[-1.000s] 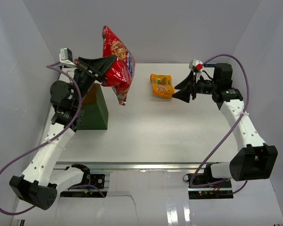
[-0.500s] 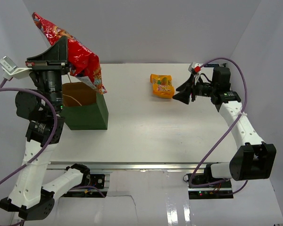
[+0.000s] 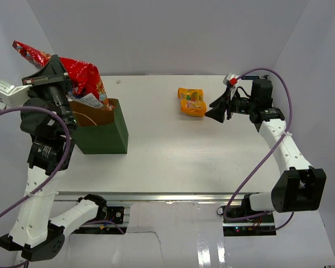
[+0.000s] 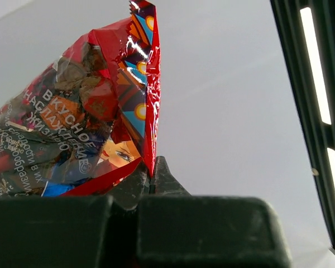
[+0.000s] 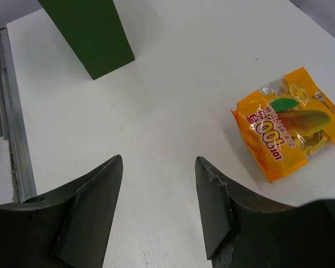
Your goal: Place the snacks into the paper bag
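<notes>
At the left edge of the bench stands the dark green paper bag, mouth open. The left gripper is clamped on the red chip bag, whose lower end reaches the bag's rim. Near the far edge lies the orange-yellow pouch. The right gripper hovers well above the table, some way from the pouch, jaws apart, holding nothing.

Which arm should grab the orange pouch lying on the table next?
Right. The right gripper is open, empty and well above the table, some way from the orange pouch. The left gripper is shut on the red chip bag, holding it over the paper bag at the table's other side.
</notes>
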